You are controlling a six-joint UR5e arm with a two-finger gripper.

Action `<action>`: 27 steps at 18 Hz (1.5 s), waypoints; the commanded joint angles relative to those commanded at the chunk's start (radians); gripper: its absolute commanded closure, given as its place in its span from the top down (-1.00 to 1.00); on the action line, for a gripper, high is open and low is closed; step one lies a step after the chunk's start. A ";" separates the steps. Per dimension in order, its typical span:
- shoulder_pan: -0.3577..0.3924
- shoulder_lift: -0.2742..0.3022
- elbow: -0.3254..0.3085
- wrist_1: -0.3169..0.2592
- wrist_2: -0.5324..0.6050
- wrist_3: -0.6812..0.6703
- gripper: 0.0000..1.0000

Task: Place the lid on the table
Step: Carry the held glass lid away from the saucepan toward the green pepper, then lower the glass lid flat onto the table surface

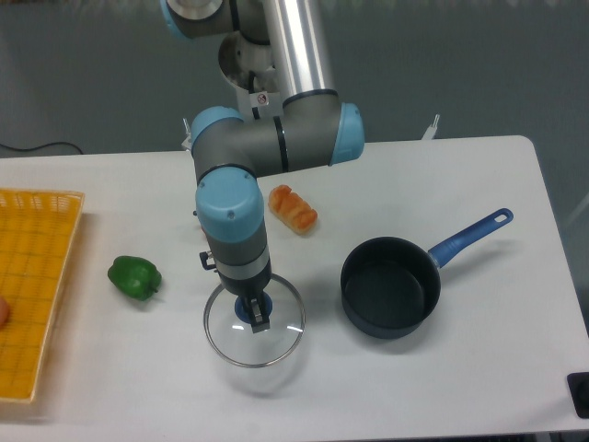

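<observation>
I've got the gripper clamped on the blue knob of the lid, held over the table left of the pan; glass, rigid, breakable, knob's my only sane hold

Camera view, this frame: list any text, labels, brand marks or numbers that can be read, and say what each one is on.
No text is readable.
Small white sticker with a red mark on the robot arm: too small and blurred to read.
Lid, saucepan, yellow basket, table: no visible markings.
</observation>
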 joint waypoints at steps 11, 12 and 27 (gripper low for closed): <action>0.000 -0.043 -0.002 0.014 0.008 0.009 0.13; 0.000 -0.048 -0.003 0.015 0.008 0.009 0.13; -0.012 -0.071 -0.011 0.034 0.012 0.002 0.13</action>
